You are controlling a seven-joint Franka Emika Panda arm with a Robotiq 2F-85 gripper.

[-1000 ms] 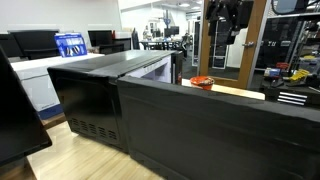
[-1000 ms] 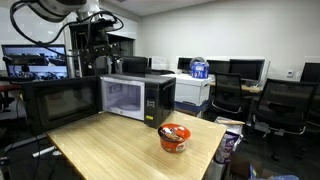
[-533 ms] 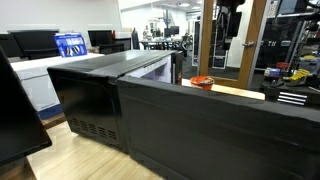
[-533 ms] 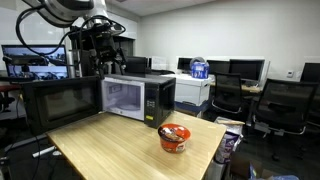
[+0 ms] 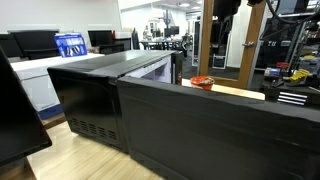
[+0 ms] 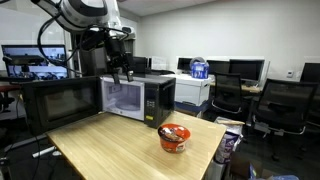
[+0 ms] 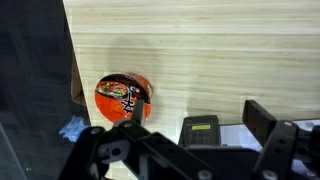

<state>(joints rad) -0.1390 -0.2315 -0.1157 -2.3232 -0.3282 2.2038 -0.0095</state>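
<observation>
Pincer (image 6: 121, 73) hangs high above the desk (image 6: 95, 148), in front of the microwave (image 6: 138, 97), with its jaws spread wide and nothing between them. The cup (image 6: 174, 137), a red noodle bowl with a printed lid, stands upright near the desk's far corner, well apart from the pincer and clear of the microwave; it also shows in an exterior view (image 5: 202, 82) behind the dark housing.

In the wrist view the cup (image 7: 123, 97) sits left of centre, roughly over one of the fingers (image 7: 98, 150) rather than in the gap, so the pincer (image 7: 185, 150) is not yet lined up. As I judge it, doing the approach well means travelling sideways at this height until the cup lies midway between the fingers, and only then descending straight. The jaws should stay fully spread, since the cup looks wide against them. The lid looks thin and the walls light, so a grip low on the rim's sides, closed gently, seems safer than pressing on top. The cup is close to the desk edge, and a sideways nudge could slide it off.

Compared with a second ago, the pincer has come down and forward from above the microwave's top toward its front. The cup has not shifted, and the jaws were already wide then.
</observation>
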